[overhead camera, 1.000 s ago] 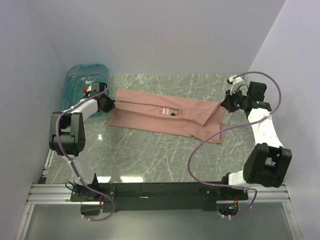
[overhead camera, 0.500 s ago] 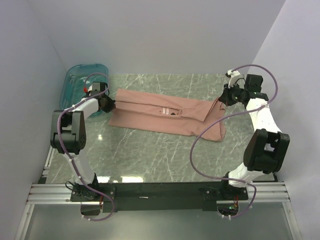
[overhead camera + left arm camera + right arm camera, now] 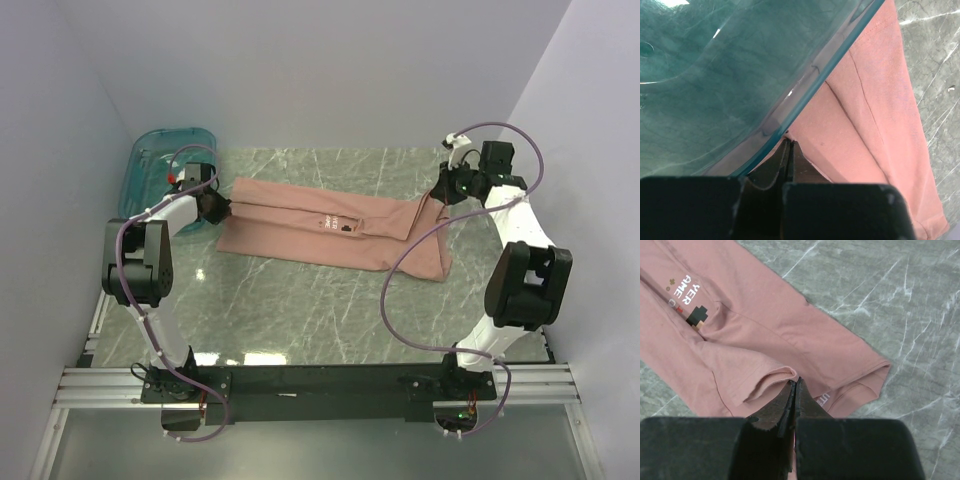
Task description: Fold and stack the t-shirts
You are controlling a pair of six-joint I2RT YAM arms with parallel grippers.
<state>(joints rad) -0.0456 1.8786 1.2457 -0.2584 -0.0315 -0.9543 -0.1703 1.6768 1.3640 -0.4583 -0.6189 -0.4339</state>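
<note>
Matt cloth t-shirt (image 3: 300, 232), glossy transl. plastic bin (image 3: 152, 150); polished stone-look table (image 3: 300, 305)

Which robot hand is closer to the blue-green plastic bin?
Left. The left gripper pinches one end of the t-shirt right beside the rim of the teal bin. The right gripper pinches the shirt's other end, far from the bin.

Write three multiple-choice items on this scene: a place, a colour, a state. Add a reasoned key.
1. Where is the teal bin? A) far left corner of the table B) near right corner C) between the arm bases
2. What colour is the t-shirt? A) white B) dusty pink C) blue
3. The right arm's fingers are: A) wide open B) shut on nothing C) shut on the t-shirt
1 A: top view shows it there. 2 B: pink cloth in every view. 3 C: wrist view shows them pinching a fold.
</note>
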